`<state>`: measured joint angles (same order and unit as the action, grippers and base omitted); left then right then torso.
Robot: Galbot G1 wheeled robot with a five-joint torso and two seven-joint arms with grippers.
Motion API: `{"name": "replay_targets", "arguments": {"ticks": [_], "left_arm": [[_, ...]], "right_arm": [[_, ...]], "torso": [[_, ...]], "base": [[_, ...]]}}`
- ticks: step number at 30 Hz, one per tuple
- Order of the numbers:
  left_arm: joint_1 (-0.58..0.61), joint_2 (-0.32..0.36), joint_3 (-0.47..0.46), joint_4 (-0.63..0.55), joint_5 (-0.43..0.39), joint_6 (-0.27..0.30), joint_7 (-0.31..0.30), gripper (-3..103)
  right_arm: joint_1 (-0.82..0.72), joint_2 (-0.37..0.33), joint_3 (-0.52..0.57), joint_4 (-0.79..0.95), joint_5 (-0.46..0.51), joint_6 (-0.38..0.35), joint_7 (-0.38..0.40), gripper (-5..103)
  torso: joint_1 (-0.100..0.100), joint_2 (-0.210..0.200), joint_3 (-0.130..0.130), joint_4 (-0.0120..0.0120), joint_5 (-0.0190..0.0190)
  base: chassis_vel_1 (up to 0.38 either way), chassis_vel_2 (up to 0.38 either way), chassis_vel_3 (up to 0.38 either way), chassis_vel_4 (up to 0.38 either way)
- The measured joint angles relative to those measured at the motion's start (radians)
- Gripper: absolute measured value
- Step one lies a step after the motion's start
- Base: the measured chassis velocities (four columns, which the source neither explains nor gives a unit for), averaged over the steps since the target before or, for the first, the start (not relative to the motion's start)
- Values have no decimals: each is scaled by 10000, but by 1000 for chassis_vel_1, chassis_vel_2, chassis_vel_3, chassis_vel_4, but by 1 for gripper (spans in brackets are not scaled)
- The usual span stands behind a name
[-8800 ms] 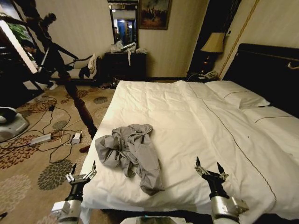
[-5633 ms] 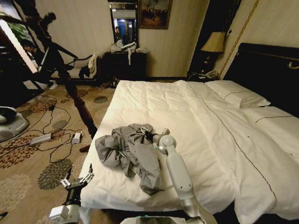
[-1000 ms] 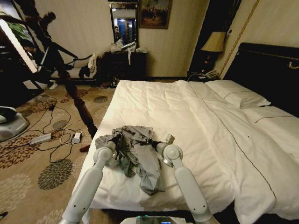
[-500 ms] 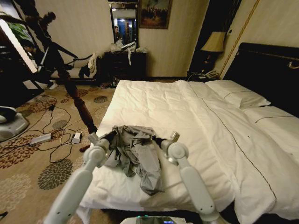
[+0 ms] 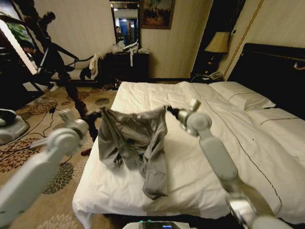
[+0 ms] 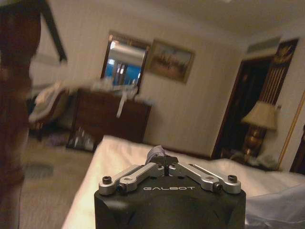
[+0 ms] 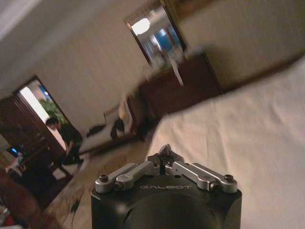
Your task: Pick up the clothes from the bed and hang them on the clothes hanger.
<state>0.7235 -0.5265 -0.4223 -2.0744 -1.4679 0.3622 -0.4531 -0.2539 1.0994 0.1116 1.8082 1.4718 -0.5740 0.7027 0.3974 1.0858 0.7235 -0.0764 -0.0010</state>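
Observation:
The clothes are a light grey shirt (image 5: 133, 138), held up and stretched out above the bed (image 5: 147, 95). Its lower end (image 5: 155, 183) still trails on the white duvet. In the head view my left gripper (image 5: 94, 115) grips the shirt's upper left corner and my right gripper (image 5: 170, 110) grips the upper right corner. In the left wrist view the left gripper (image 6: 162, 161) is shut on a pinch of grey fabric. In the right wrist view the right gripper (image 7: 165, 155) is shut on a similar pinch. The clothes hanger is the dark wooden post by the bed's left side.
White pillows (image 5: 243, 95) and a black headboard (image 5: 271, 71) are at the right. A dark wooden post (image 5: 76, 98) stands by the bed's left side on patterned carpet. A dresser with a mirror (image 5: 126, 64) and a lamp (image 5: 218, 44) line the far wall.
Both grippers have risen and moved apart while shut on the shirt. The shirt has gone from a crumpled heap on the duvet to a spread, hanging sheet.

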Motion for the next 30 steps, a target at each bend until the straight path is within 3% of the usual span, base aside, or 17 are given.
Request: {"name": "replay_targets", "arguments": {"ticks": [2, 4, 11, 15, 18, 20, 22, 23, 27, 30], "left_arm": [[-1029, 462, 209, 239, -497, 68, 72, 0], [-1913, 832, 435, 449, -870, 106, 141, 0], [-3263, 1905, 394, 423, -1706, 161, 265, 0], [-2954, 2437, -116, -217, -2080, 120, 194, 0], [-1755, 2997, -1516, -1255, -2399, 50, -48, 0], [-1449, 3090, -1994, -1506, -2553, 50, -171, 0], [-1043, 3265, -3046, -1948, -3144, 65, -443, 0], [-1043, 3265, -3046, -1948, -3144, 65, -443, 0], [-951, 3482, -4015, -1873, -3941, 76, -503, 0], [-964, 3539, -4279, -1833, -4221, 76, -561, 0]], "right_arm": [[821, -306, -145, -198, -28, 5, -167, 0], [1431, -492, -252, -332, -29, 8, -282, 0], [2779, -1155, -256, -291, 510, 35, -498, 0], [2944, -1612, 26, 305, 1333, 37, -366, 0], [2751, -2151, 579, 1341, 2609, 46, -27, 0], [2671, -2282, 770, 1619, 2931, 46, 70, 0], [2201, -3121, 1487, 2707, 3752, 47, 121, 0], [2201, -3121, 1487, 2707, 3752, 47, 121, 0], [1318, -5166, 2515, 3906, 4250, 204, -366, 0], [1232, -5477, 2770, 3982, 4454, 240, -452, 0]], "torso": [[0, -1, 0, -24, 9], [1, -1, 0, -26, 13], [0, -1, 0, -8, 9], [-2, 0, -2, -15, 9], [-1, -1, -1, -18, 12], [-1, -1, -1, -11, 12], [-4, 0, -3, -6, 12], [-4, 0, -3, -6, 12], [-5, 1, -5, -29, 16], [-5, 1, -5, -26, 18]], "base": [[0, 0, 0, 0], [0, 0, 0, 0], [0, 0, 0, 0], [0, 0, 0, 0], [0, 0, 0, 0], [0, 0, 0, 0], [0, 0, 0, 0], [0, 0, 0, 0], [0, 0, 0, 0], [0, 0, 0, 0]]}}
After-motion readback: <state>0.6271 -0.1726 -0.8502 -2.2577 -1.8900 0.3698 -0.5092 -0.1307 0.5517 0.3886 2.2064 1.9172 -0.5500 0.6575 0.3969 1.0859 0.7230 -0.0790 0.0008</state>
